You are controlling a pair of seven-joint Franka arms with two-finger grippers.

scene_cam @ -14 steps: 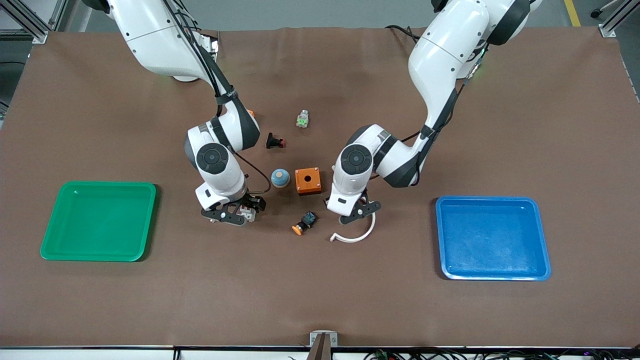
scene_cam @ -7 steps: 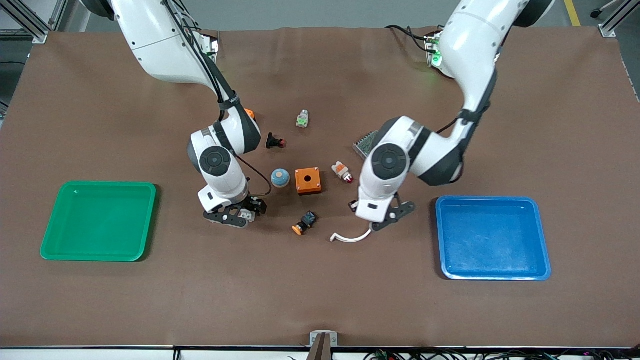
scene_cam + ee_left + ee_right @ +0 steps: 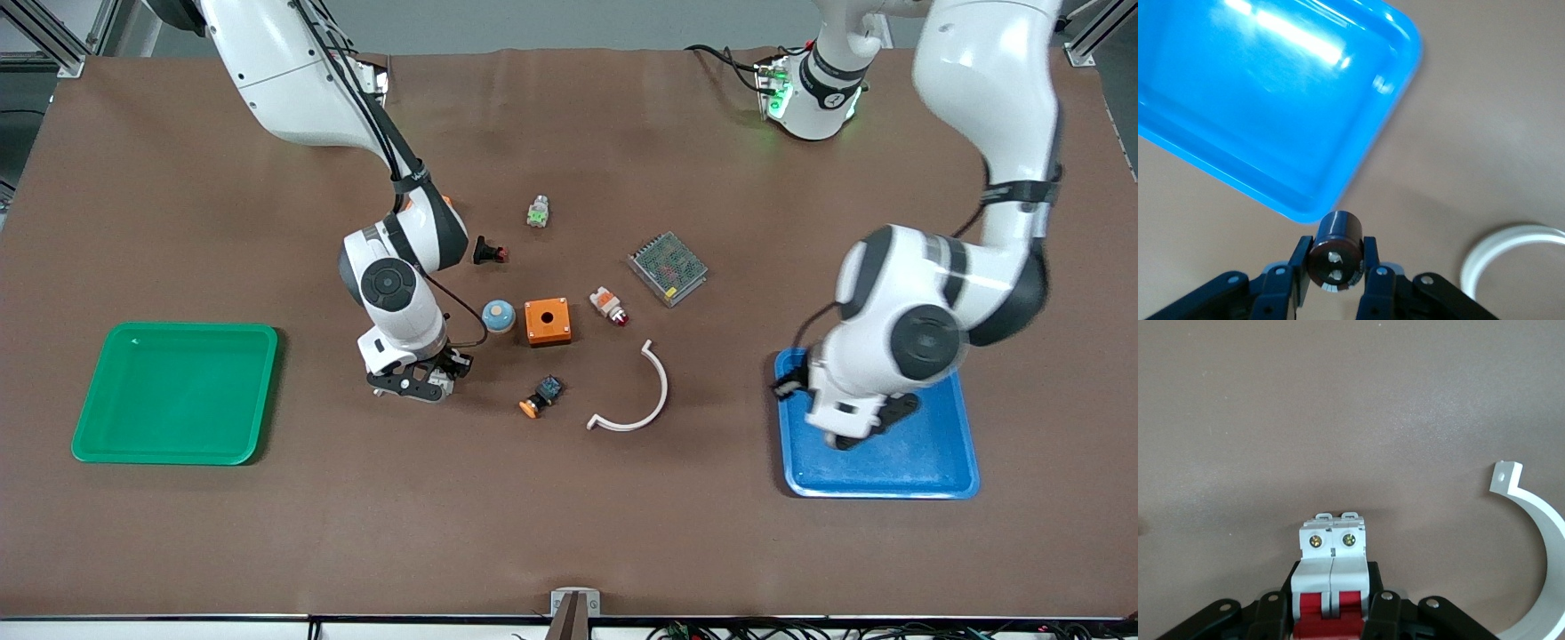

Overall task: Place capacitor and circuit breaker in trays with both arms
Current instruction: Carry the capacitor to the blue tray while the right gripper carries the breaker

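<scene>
My left gripper [image 3: 855, 428] hangs over the blue tray's [image 3: 942, 484] edge that faces the right arm's end. In the left wrist view it [image 3: 1335, 261] is shut on the capacitor [image 3: 1337, 243], a small dark cylinder, with the blue tray [image 3: 1271, 100] just ahead. My right gripper [image 3: 418, 382] is low over the table between the green tray [image 3: 178, 391] and the middle parts. In the right wrist view it [image 3: 1331, 613] is closing on the circuit breaker [image 3: 1333, 550], white-grey with a red lever.
A white curved piece [image 3: 602, 422], an orange box with a hole [image 3: 547, 321], a blue dome [image 3: 499, 316], a blue-black part with an orange cap [image 3: 540, 396], a white-orange part [image 3: 608, 305], a black push-button [image 3: 489, 252] and a mesh-topped module [image 3: 668, 268] lie mid-table.
My left arm has swung from the table's middle, beside the white curved piece, to the blue tray with the capacitor. The right gripper has stayed almost in place with the circuit breaker.
</scene>
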